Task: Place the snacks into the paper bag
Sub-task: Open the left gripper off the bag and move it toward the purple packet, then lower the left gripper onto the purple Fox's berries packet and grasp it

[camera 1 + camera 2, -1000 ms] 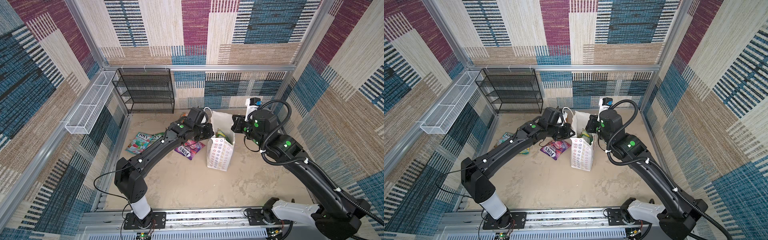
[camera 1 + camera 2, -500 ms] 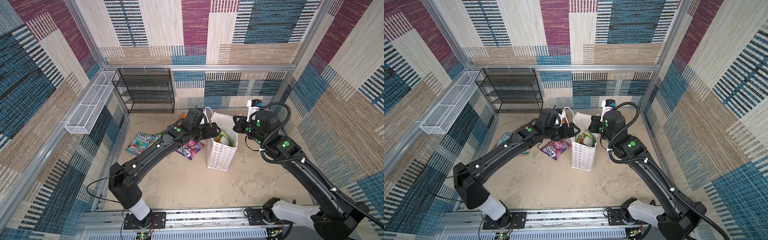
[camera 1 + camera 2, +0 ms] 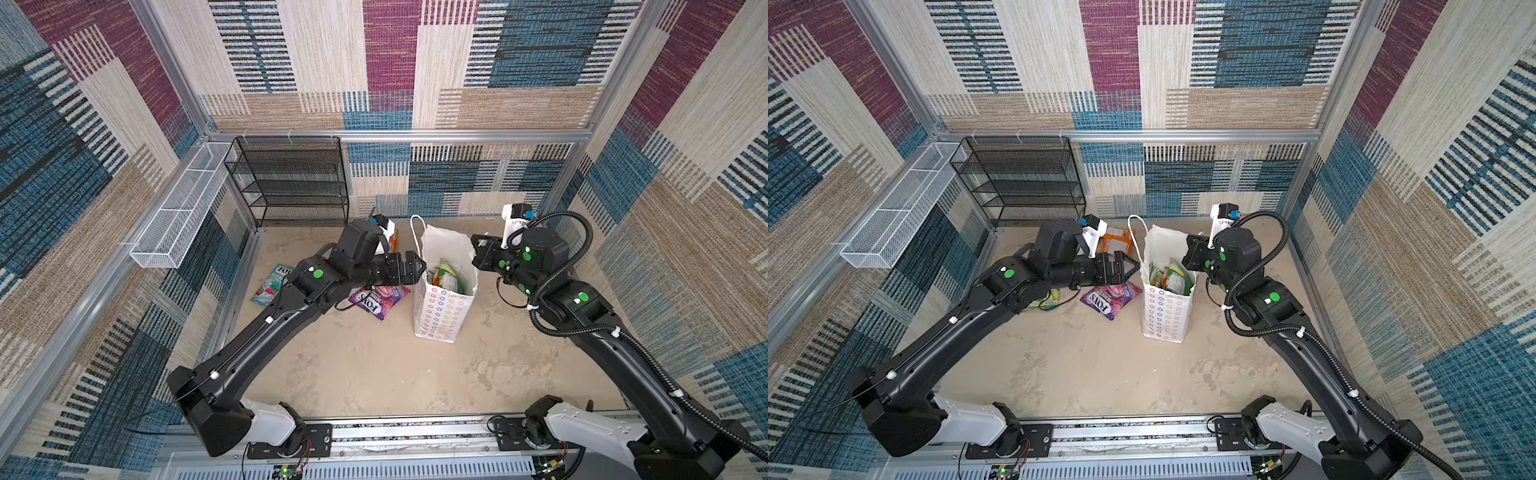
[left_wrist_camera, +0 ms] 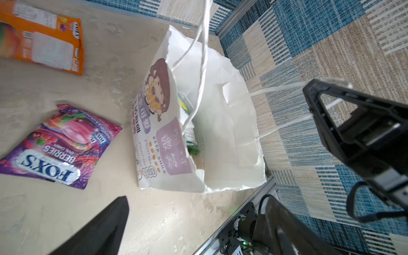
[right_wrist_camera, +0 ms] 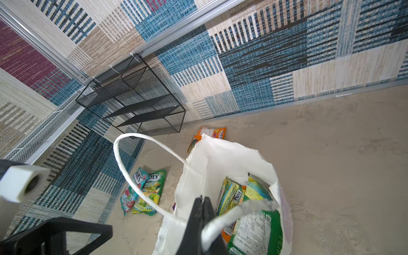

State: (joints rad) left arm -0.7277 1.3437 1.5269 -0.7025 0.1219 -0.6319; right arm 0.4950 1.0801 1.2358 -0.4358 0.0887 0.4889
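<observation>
White paper bag (image 3: 440,316) standing near the floor's (image 3: 374,374) middle, we are clenching right gripper (image 5: 202,205) on its cord handle (image 5: 239,210), left gripper (image 3: 417,266) hanging released beside.

Ahead of the left claw (image 3: 417,266) the bag (image 3: 440,316) gaped wide, its far handle (image 5: 238,208) held aside by the right claw (image 5: 203,199). The near handle (image 5: 132,134) looped beside the way in; a purple packet (image 3: 376,299) lay beneath.

Black mesh rack (image 3: 291,183) stands on the floor (image 3: 374,365) against the patchwork wall (image 3: 457,183); white wire basket (image 3: 178,220) hangs just beside the rack's upper corner
</observation>
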